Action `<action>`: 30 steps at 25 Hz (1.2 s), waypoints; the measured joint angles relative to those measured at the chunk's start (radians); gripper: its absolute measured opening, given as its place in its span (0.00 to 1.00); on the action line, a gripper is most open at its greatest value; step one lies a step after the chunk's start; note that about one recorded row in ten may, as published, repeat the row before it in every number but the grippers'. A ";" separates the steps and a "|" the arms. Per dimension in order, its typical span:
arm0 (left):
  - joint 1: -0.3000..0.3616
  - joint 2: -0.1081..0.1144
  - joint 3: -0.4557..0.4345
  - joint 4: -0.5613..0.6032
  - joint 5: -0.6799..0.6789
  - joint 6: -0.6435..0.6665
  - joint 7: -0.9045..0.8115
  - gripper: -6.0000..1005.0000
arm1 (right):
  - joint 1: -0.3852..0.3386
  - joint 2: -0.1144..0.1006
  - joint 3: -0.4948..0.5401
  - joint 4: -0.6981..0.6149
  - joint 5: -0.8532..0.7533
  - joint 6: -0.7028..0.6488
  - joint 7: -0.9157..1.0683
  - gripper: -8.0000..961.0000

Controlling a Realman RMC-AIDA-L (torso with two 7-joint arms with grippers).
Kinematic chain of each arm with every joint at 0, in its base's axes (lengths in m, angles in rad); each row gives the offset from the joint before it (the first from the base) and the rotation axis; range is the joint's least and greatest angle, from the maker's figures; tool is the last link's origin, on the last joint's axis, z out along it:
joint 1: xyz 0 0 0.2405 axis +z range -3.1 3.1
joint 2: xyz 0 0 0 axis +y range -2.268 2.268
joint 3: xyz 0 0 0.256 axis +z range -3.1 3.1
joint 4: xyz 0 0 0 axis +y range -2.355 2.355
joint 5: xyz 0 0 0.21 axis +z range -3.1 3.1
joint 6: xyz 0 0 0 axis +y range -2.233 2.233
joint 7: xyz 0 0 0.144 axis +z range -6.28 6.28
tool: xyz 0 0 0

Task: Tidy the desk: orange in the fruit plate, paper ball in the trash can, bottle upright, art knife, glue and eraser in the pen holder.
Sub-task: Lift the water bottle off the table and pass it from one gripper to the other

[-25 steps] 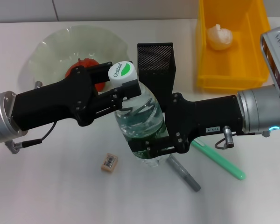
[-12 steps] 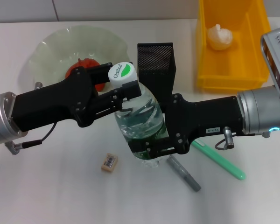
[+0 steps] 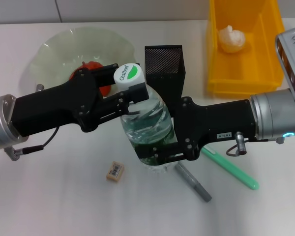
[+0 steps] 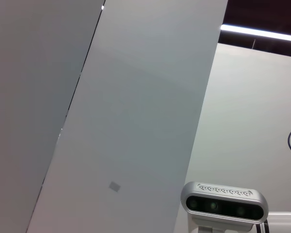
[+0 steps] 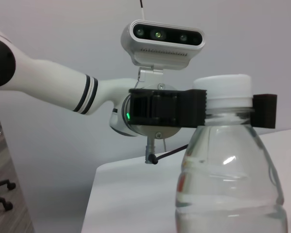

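The clear bottle [image 3: 147, 123] with a white cap [image 3: 128, 73] is held nearly upright above the middle of the desk [image 3: 49, 206]. My left gripper [image 3: 133, 96] is shut on its neck just under the cap. My right gripper [image 3: 160, 150] is shut on its lower body. The right wrist view shows the bottle [image 5: 230, 179] with the left gripper's fingers [image 5: 191, 107] at its neck. The orange [image 3: 91, 73] lies in the fruit plate [image 3: 54, 54]. The paper ball [image 3: 231, 38] lies in the trash can [image 3: 236, 81]. The eraser [image 3: 115, 170], the grey art knife [image 3: 192, 182] and the green glue [image 3: 231, 169] lie on the desk.
The black mesh pen holder [image 3: 164, 69] stands right behind the bottle, between both arms. The trash can is at the back right and the fruit plate at the back left. The left wrist view shows only walls and a camera [image 4: 223, 204].
The bottle and both grippers have shifted only very slightly. My left gripper has just closed on the neck; the right hold is unchanged.
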 joint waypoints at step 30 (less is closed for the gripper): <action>0.013 0.005 -0.077 0.061 -0.002 0.027 -0.046 0.44 | 0.000 0.006 -0.009 0.013 0.007 0.039 -0.041 0.77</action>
